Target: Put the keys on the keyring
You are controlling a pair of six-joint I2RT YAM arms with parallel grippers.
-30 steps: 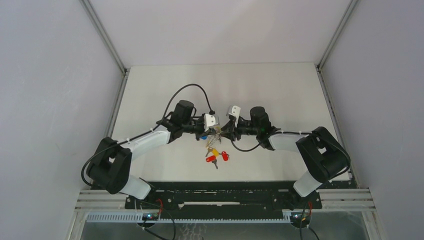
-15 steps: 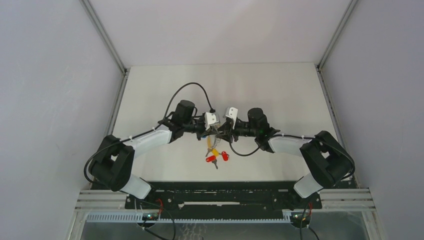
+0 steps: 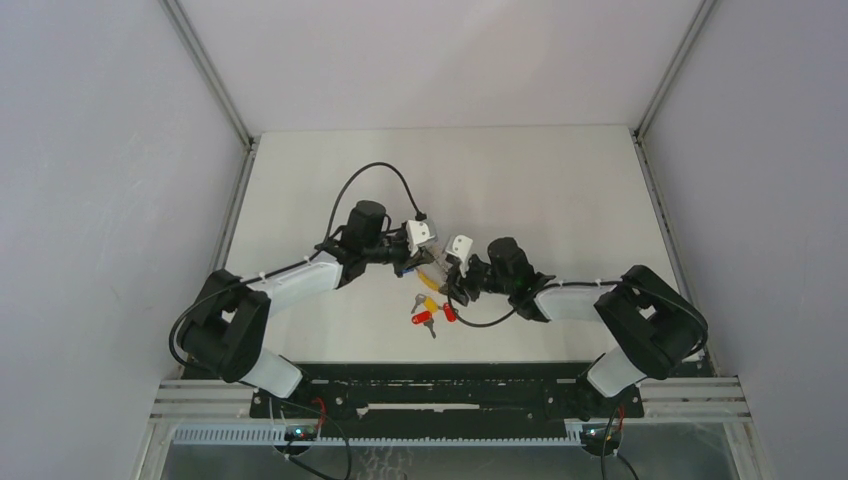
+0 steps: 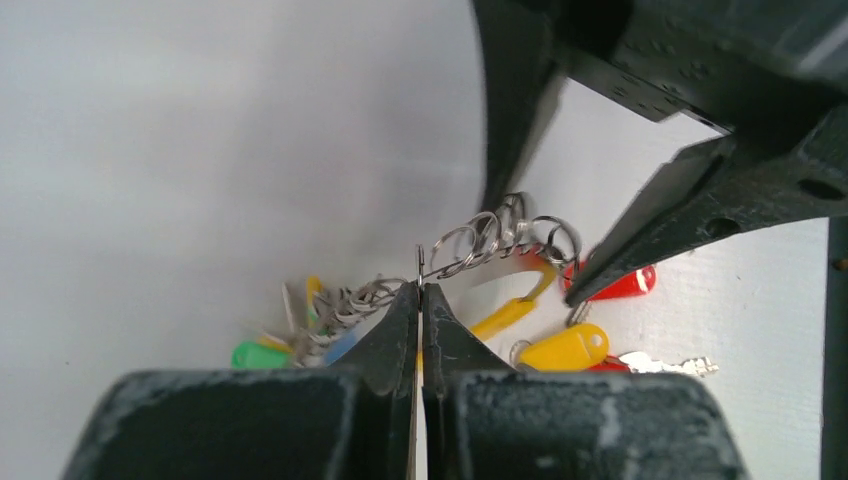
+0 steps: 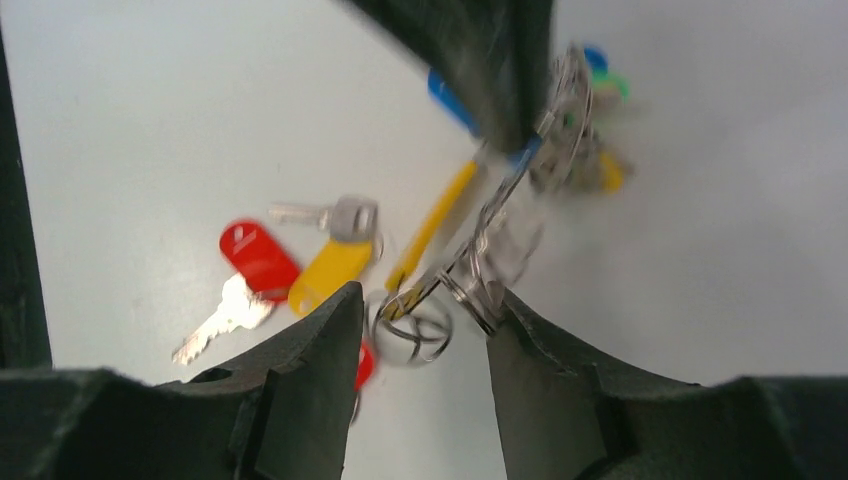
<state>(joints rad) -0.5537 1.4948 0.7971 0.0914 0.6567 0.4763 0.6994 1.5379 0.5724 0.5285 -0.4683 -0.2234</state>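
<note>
Where the loose keys (image 3: 431, 305) lie low at centre frame, the right gripper (image 5: 425, 300) hangs just above them, jaws parted astride dangling loops of the keyring (image 5: 470, 280). Farther up, the left gripper (image 4: 420, 292) is pinched tight on that ring's wire.

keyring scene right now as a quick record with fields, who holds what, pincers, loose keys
left pincer: shut on the keyring, pinching its wire ring edge-on
right pincer: open, fingers either side of the keyring's end, not clamping
loose keys: red-tagged key and yellow-tagged key, side by side on the table
keyring tags: green and blue tags bunched on the ring
task state: loose keys not yet on the ring
</note>
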